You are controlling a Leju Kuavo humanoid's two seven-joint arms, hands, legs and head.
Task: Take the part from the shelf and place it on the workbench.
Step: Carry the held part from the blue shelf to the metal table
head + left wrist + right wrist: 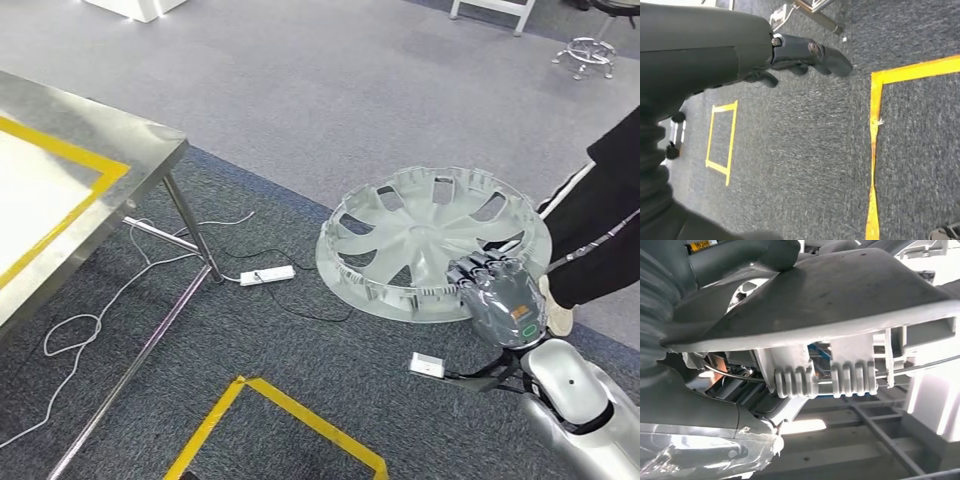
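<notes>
The right hand (494, 290) grips the part (423, 240), a pale grey wheel cover with curved spokes and a ribbed rim, by its near edge, its fingers (477, 268) curled over the rim while the silver forearm rises from the lower right of the head view. The part is held roughly flat, slightly tilted, in the air above the dark grey carpet (302, 340), well apart from the table (113, 150), whose steel top with its yellow tape border sits at the left of that view. In the right wrist view the part's underside (836, 300) spreads across the frame, with ribbed clips (796, 380) along its rim and the thick grey thumb pressed beneath it (the darker fingers show at the top left there). The left hand (791, 57) hangs over the carpet, holding nothing, its dark fingers (828, 57) stretched out loosely and slightly apart. A white power strip (267, 275) lies on the carpet by a table leg (192, 230), with white and black cables trailing from it. Yellow tape (287, 415) marks a square on the floor near the robot. A person's dark-clad leg (604, 220) stands just beside the part at the right.
</notes>
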